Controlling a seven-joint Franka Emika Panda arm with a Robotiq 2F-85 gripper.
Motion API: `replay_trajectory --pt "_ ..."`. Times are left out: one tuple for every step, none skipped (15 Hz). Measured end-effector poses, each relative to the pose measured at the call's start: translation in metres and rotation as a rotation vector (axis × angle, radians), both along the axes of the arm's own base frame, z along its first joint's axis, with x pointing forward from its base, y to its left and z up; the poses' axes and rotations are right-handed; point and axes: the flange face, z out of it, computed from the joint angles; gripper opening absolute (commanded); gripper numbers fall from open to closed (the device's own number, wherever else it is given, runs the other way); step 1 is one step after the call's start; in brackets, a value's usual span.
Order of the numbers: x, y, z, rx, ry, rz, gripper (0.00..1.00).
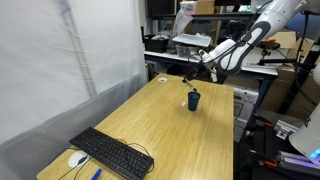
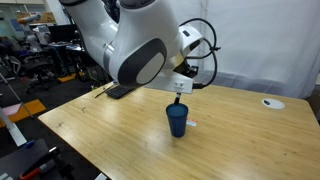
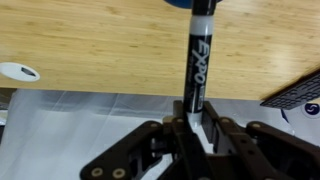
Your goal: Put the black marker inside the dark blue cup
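Observation:
My gripper (image 3: pixel 195 125) is shut on the black marker (image 3: pixel 197 65), a black EXPO pen with a pale band. In both exterior views the gripper (image 1: pixel 190 80) (image 2: pixel 178 92) holds the marker (image 2: pixel 177 100) at a slant just above the dark blue cup (image 1: pixel 194 100) (image 2: pixel 177 121), which stands on the wooden table (image 1: pixel 170 130). In the wrist view the marker's far end meets a dark blue edge (image 3: pixel 190 3) at the top of the frame, the cup's rim; the rest of the cup is out of view.
A black keyboard (image 1: pixel 112 153) and a white round object lie at one end of the table, with a blue pen-like object (image 1: pixel 96 174) beside them. A white round object (image 2: pixel 271 102) lies near another edge. A white curtain (image 1: pixel 50 60) borders the table.

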Motion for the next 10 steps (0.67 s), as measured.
replay_trajectory --pt "-0.002 0.006 -0.007 0.022 0.009 0.01 0.05" --pt "-0.004 0.012 -0.013 0.038 0.016 0.028 0.05" --pt "-0.005 0.018 -0.019 0.053 0.023 0.043 0.05" --pt "-0.006 0.023 -0.024 0.065 0.028 0.054 0.05" --pt "-0.007 0.026 -0.028 0.075 0.034 0.06 0.05" --pt "-0.007 0.026 -0.032 0.08 0.038 0.063 0.05" --pt "-0.007 0.026 -0.035 0.085 0.04 0.063 0.05" --pt "-0.007 0.024 -0.037 0.087 0.042 0.06 0.05" --pt "-0.006 0.021 -0.039 0.086 0.043 0.055 0.05" --pt "-0.005 0.017 -0.039 0.083 0.041 0.05 0.05"
